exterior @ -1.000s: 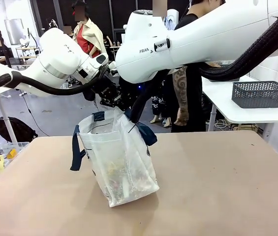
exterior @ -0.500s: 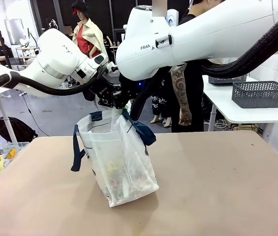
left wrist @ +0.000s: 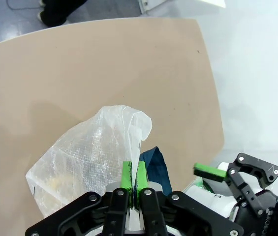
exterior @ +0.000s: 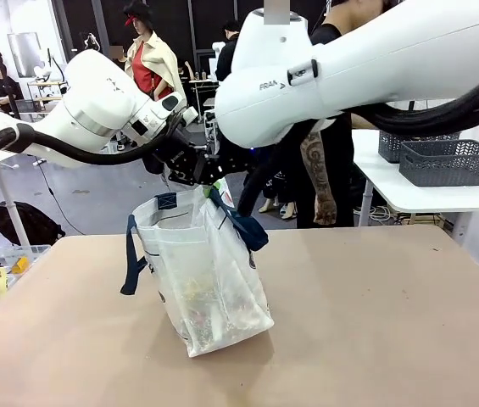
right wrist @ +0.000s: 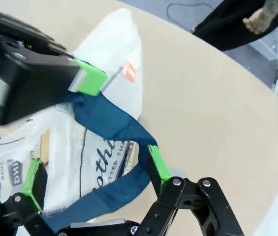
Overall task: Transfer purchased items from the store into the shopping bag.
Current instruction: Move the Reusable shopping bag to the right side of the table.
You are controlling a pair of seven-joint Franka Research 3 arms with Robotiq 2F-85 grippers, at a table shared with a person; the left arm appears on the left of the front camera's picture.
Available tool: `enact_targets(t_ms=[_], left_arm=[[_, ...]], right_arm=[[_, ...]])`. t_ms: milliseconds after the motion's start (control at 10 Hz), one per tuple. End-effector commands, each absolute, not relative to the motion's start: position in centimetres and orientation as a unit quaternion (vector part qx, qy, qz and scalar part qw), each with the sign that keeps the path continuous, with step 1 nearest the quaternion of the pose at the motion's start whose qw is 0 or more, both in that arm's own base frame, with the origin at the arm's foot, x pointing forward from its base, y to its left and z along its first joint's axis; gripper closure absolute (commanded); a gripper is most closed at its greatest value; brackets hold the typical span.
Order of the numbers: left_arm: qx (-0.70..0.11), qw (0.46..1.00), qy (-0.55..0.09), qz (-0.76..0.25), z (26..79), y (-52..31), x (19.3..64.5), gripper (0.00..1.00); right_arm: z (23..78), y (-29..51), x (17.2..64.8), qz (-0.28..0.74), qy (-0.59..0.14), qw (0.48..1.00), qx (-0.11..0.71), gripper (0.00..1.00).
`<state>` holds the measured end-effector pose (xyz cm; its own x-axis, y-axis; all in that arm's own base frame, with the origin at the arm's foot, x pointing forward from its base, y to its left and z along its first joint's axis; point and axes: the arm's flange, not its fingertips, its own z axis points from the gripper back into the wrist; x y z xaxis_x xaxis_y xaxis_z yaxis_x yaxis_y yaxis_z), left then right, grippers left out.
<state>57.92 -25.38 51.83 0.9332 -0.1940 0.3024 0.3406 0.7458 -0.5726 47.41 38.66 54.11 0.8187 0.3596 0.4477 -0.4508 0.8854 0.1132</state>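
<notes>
Centrally on the tan counter (exterior: 375, 322), slightly left of the frame's middle, stands the tall translucent white plastic shopping bag (exterior: 205, 288) with navy blue strap handles, its mouth pulled upward. Above it, in the upper middle of the front view, the left end effector (exterior: 190, 172) pinches the bag's top edge; the left wrist view shows its green pads (left wrist: 127, 175) pressed narrow on the white plastic rim (left wrist: 129, 123). The right end effector (right wrist: 94, 169) stands wide, its fingers either side of a navy strap (right wrist: 114, 128) without closing on it. Through the bag's wall, small yellowish goods (exterior: 201, 305) lie near the bottom, though too blurred to tell apart. At right, on a white side table (exterior: 417, 191), sits a dark grey lattice-mesh plastic basket (exterior: 447, 161).
</notes>
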Motion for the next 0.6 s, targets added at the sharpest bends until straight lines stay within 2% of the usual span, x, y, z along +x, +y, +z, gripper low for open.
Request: enact_targets(t_ms=[0,300,500], left_arm=[[-0.332,0.926,-0.109,-0.142,51.8,-24.9,57.5,1.00],[-0.327,0.927,-0.109,-0.146,51.8,-25.0,57.6,1.00],[-0.318,0.930,-0.111,-0.147,51.7,-25.3,57.5,1.00]], right_arm=[[53.7,34.9,45.2,0.145,-0.241,0.951,0.129,0.00],[55.5,27.6,43.6,0.042,-0.259,0.949,0.175,0.00],[57.3,20.0,42.5,-0.065,-0.240,0.950,0.189,0.00]])
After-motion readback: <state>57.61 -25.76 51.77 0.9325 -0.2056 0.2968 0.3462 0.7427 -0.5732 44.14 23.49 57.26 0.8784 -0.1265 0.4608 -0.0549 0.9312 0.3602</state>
